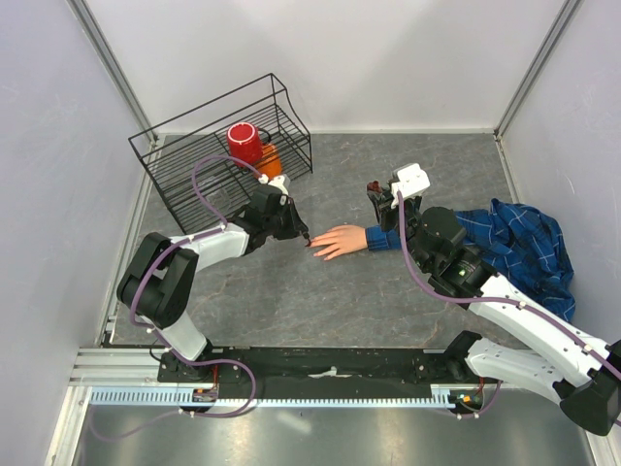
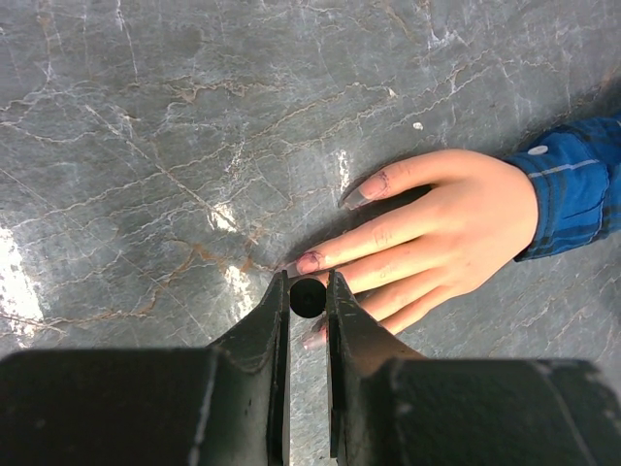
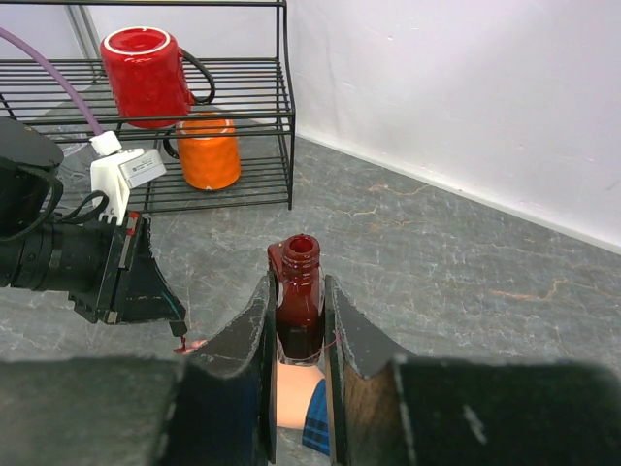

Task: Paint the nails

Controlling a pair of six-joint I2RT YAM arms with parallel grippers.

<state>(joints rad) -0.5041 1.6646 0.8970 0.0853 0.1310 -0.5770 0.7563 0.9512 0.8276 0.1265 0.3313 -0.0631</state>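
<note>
My left pincer (image 2: 308, 280) is pressed on a small round black cap (image 2: 308, 298), low in the middle of the left wrist view. Just above it lies the fake hand (image 2: 456, 218), palm down, in the right half of that frame. Its fingers point to the left, and a blue plaid cuff (image 2: 577, 184) is at the right edge. The nails (image 2: 309, 262) are long and pointed. The one nearest to my fingertips is smeared dark red. The one on the upper finger looks grey-pink with a darker edge. A lower one is half hidden behind my own finger. In the top view the hand lies at the centre of the frame, on the grey table (image 1: 291, 301). My right pincer (image 3: 299, 283) pinches an open bottle (image 3: 301, 254) of dark red polish, upright, at the centre of the right wrist view, over the cuff.
</note>
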